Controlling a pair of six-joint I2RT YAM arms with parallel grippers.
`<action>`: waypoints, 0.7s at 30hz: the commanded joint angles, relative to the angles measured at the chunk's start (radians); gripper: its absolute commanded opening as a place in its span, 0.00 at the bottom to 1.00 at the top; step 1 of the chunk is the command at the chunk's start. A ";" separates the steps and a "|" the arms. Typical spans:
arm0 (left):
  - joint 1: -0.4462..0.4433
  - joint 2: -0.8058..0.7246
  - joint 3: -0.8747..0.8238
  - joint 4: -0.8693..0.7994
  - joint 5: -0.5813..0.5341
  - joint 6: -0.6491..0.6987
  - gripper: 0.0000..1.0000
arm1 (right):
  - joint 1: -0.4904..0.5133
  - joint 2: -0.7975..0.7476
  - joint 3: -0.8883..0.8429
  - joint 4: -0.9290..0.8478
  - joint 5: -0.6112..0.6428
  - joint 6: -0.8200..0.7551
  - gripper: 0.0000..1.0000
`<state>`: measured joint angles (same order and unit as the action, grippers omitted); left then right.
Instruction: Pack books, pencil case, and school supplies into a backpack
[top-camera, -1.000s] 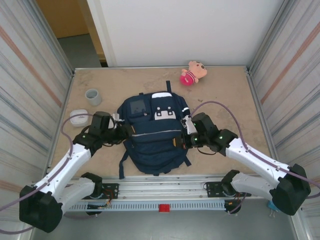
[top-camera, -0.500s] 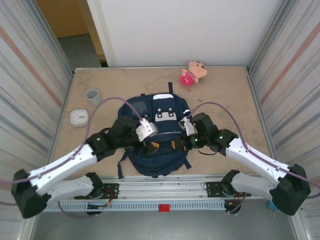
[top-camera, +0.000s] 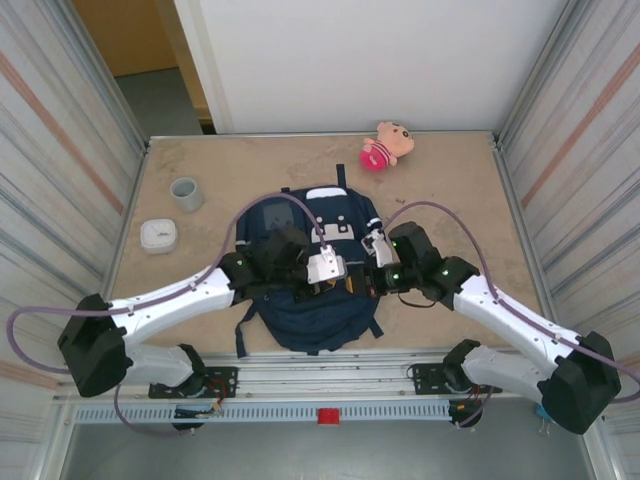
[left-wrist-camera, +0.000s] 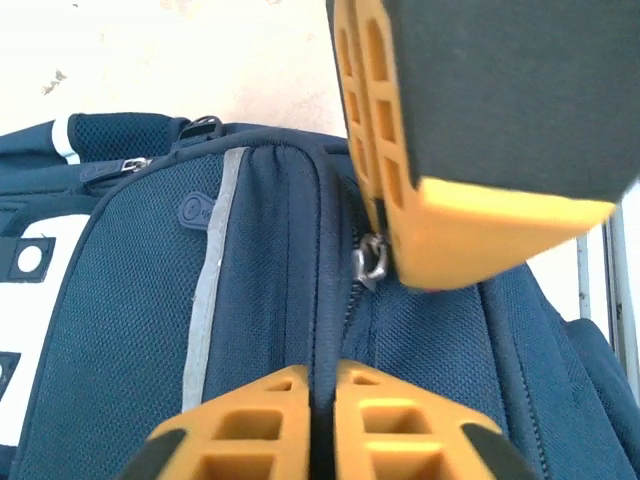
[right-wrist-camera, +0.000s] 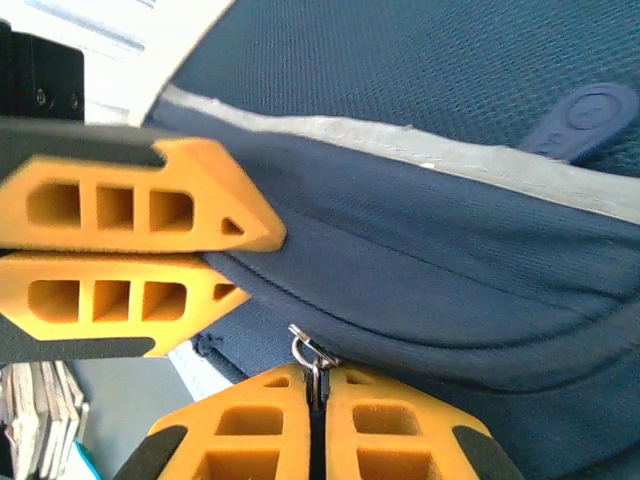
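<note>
Backpack (top-camera: 300, 320) lay mid-table, its base at the near edge, a cup and a small white box to its left. Left gripper (left-wrist-camera: 322, 385) pinched a fabric seam (left-wrist-camera: 325, 250); right gripper (right-wrist-camera: 316, 385) clamped the zipper pull (right-wrist-camera: 308, 350).

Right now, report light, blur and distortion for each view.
Top external: even light, sharp, side walls splayed by the wide lens. Left wrist: table washed pale, backpack weave crisp, left gripper's fingers slightly soft. Right wrist: zipper pull sharp, grey stripe bright without glare.
</note>
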<state>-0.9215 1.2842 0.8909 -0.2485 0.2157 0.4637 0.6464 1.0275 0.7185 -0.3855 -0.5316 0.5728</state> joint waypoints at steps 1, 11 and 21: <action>0.013 -0.081 -0.036 -0.035 -0.042 0.089 0.00 | -0.106 -0.086 -0.026 -0.021 -0.029 -0.013 0.00; 0.060 -0.288 -0.124 -0.119 0.168 0.191 0.00 | -0.350 0.015 -0.084 0.133 -0.023 -0.011 0.00; 0.059 -0.254 -0.126 -0.106 0.294 0.226 0.00 | -0.346 0.235 -0.060 0.318 0.071 0.043 0.00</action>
<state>-0.8497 1.0847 0.7612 -0.2554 0.3290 0.6590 0.3775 1.2194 0.6434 -0.1326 -0.8047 0.5716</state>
